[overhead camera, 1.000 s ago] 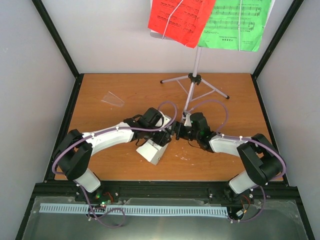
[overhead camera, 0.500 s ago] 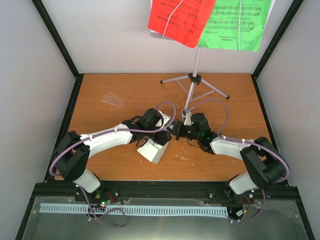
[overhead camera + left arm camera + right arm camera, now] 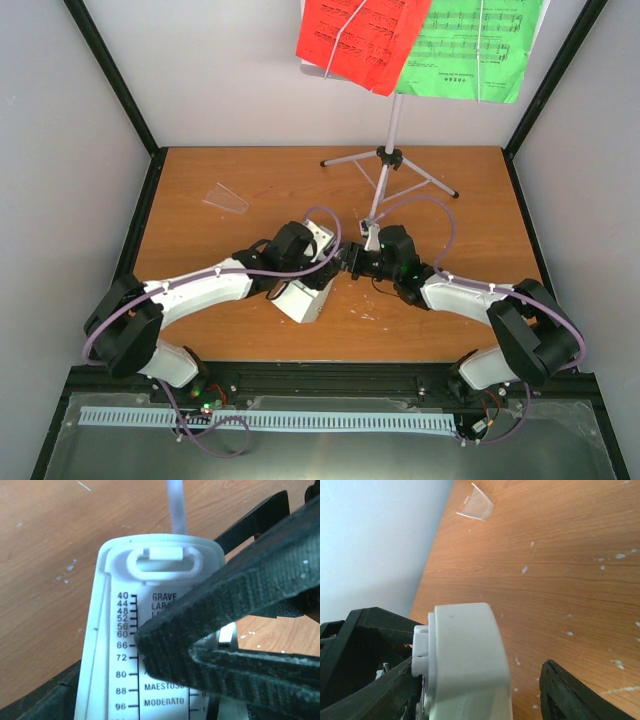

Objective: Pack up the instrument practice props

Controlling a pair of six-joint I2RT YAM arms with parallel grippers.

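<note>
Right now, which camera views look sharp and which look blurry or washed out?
Top external: evenly lit, sharp, red page cropped at the top. Left wrist: metronome scale print legible, its white top washed out. Right wrist: metronome too close, soft; the table grain behind is sharper.

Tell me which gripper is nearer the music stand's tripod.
Right. The right gripper sits close to the near foot of the tripod, slightly to its left. The left gripper, holding the metronome, is further left.

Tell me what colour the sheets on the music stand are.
A red sheet and a green sheet, both printed in black; clearest in the top external view.
</note>
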